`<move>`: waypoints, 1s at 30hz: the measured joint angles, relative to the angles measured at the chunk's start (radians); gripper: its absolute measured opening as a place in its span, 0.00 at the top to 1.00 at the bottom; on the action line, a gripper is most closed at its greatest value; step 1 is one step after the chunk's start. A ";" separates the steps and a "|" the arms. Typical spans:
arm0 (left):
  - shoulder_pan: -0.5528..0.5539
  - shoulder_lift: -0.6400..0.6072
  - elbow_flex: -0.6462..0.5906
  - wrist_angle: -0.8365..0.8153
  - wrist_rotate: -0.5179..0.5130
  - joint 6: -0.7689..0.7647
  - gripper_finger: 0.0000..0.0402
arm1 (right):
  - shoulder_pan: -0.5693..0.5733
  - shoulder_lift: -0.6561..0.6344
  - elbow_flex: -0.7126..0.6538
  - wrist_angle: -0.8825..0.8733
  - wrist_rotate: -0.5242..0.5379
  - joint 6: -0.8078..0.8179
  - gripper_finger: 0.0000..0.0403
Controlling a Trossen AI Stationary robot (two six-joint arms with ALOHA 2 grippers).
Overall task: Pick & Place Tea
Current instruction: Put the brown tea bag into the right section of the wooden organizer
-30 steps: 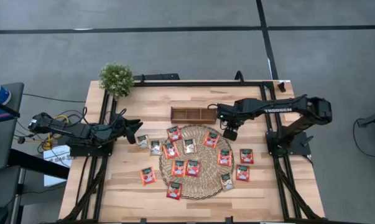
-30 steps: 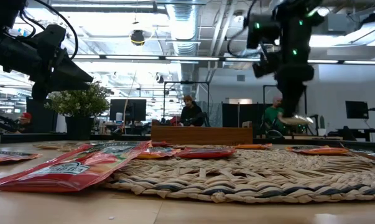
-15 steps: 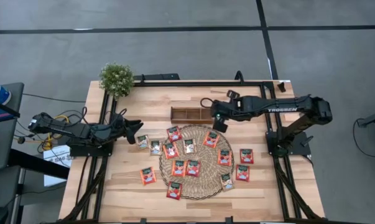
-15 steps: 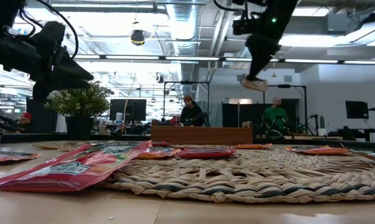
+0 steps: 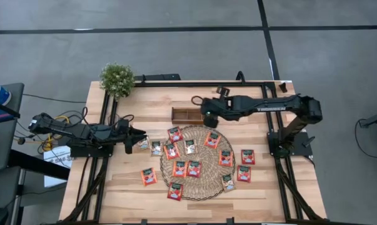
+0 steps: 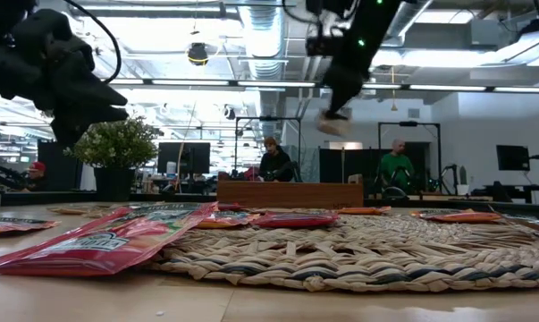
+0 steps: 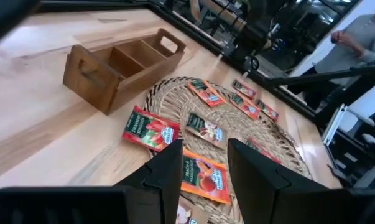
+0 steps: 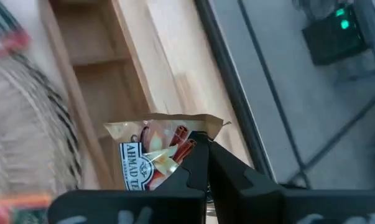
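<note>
Above tray point(image 5: 187, 114), right gripper point(image 8: 206, 144) (clamped) on sachet point(image 8: 156, 149)

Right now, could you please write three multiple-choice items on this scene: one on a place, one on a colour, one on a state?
1. Where is the right gripper?
A. above the small brown wooden divided tray
B. down at floor level
C. out of every view

2. What colour is the small flat square sachet that it holds?
A. red-orange
B. pale beige
C. blue

3. How does the left gripper stand?
A. open and empty
B. shut on a sachet
C. hidden

Answers:
1 A: the right wrist view shows the tray's compartments beneath it.
2 B: its pale face shows beyond the shut fingers.
3 A: a clear gap shows between its fingers.
</note>
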 joint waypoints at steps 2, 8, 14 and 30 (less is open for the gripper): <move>0.000 0.005 0.000 -0.002 0.010 0.008 0.70 | -0.005 0.055 0.045 0.032 0.015 -0.020 1.00; 0.000 0.015 0.000 -0.022 0.030 0.013 0.70 | -0.016 0.215 0.155 0.008 0.056 -0.129 1.00; 0.000 0.016 0.000 -0.049 0.014 0.010 0.70 | -0.018 0.311 0.203 -0.067 0.118 -0.098 1.00; 0.000 0.016 0.001 -0.071 -0.018 0.013 0.70 | -0.069 0.324 0.167 -0.111 0.122 -0.014 1.00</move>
